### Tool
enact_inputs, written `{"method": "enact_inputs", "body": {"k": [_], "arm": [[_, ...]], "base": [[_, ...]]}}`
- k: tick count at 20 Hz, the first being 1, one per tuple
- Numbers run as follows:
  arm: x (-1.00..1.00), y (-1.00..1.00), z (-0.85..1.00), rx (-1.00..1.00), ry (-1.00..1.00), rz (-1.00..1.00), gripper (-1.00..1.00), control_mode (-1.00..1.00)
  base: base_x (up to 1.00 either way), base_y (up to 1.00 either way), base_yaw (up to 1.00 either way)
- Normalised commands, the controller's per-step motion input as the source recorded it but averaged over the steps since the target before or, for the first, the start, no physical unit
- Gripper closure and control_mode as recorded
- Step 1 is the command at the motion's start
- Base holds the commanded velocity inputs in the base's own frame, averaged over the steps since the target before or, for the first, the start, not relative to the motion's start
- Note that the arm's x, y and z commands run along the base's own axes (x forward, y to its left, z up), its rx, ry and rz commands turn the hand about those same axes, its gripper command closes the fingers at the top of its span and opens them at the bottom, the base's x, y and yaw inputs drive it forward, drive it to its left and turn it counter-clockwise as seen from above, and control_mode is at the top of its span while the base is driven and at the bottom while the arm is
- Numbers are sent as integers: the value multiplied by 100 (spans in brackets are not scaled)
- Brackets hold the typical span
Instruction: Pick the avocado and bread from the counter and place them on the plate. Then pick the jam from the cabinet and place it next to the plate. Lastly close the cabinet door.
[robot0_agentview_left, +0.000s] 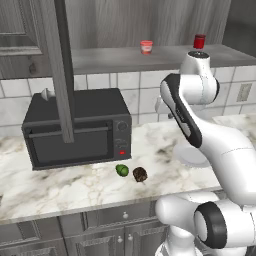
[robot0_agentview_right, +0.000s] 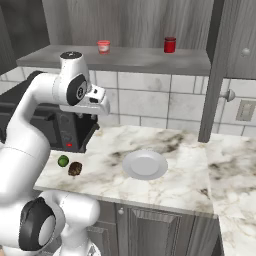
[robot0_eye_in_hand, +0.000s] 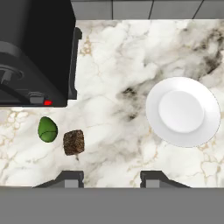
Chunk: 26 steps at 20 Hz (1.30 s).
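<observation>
So the avocado (robot0_eye_in_hand: 47, 130) is sitting on the counter (robot0_eye_in_hand: 118, 57), at about 9 o'clock in the hand view, right below the front corner of the black microwave (robot0_eye_in_hand: 30, 52). It's a glossy dark green oval, and in that view its long axis runs roughly 12 to 6, fatter end toward 6. From the left base view it's (robot0_agentview_left: 122, 170) just out front of the microwave (robot0_agentview_left: 75, 132), under the control panel with the red light.

The bread (robot0_eye_in_hand: 73, 142) is just beside it, at about 4 o'clock from the avocado, close but not touching as far as I can see. It's a dark brown blocky lump with lighter specks, near square from above, so no real long axis to speak of. In the right base view the pair sit at 8 o'clock, avocado (robot0_agentview_right: 63, 160) then bread (robot0_agentview_right: 75, 169).

The plate (robot0_eye_in_hand: 183, 111) is well apart from both, at 3 o'clock in the hand view: round, white, shallow, nothing on it. It's below and a little right of centre in the right base view (robot0_agentview_right: 145, 164).

The gripper (robot0_eye_in_hand: 113, 178) hangs high over the counter looking straight down, between the food and the plate. The fingers (robot0_eye_in_hand: 70, 178) hold nothing and are spread wide open.

Up top, the cabinet door (robot0_agentview_left: 61, 70) stands swung open, edge-on to the camera. On the shelf (robot0_agentview_right: 125, 59) the jam (robot0_agentview_right: 103, 47), pale red with a lid to match, stands upright, with a darker red jar (robot0_agentview_right: 170, 44) well off at its 3 o'clock.
</observation>
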Motion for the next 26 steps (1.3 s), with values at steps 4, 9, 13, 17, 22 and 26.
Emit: {"method": "enact_inputs", "body": {"k": [4, 9, 13, 17, 22, 26], "arm": [[-7, 0, -1, 0, -4, 0, -100, -100], [-19, 3, -7, 0, 0, 0, -100, -100], [-21, 14, -12, 0, 0, 0, -100, -100], [-19, 21, -14, 0, 0, 0, -100, -100], [-15, 26, -17, 1, -1, 0, -100, -100], [-9, 28, -22, 4, -4, 0, -100, -100]], "base": [[0, 0, 0], [0, 0, 0], [0, 0, 0], [0, 0, 0], [0, 0, 0], [0, 0, 0]]}}
